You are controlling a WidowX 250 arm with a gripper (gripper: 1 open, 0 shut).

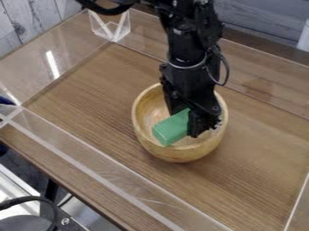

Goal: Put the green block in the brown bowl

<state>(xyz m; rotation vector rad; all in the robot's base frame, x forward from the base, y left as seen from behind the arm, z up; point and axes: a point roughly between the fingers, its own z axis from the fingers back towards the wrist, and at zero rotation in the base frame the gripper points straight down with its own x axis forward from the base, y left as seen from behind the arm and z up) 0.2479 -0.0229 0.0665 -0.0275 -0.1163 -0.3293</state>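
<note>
even daylight – soft, low-res; white glare streak on clear wall [51,61] at left.

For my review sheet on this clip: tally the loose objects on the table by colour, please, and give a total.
Green: 1, the green block, held tilted inside the bowl by the gripper.
Light brown: 1, the brown bowl on the wooden table.
Total: 2
</note>
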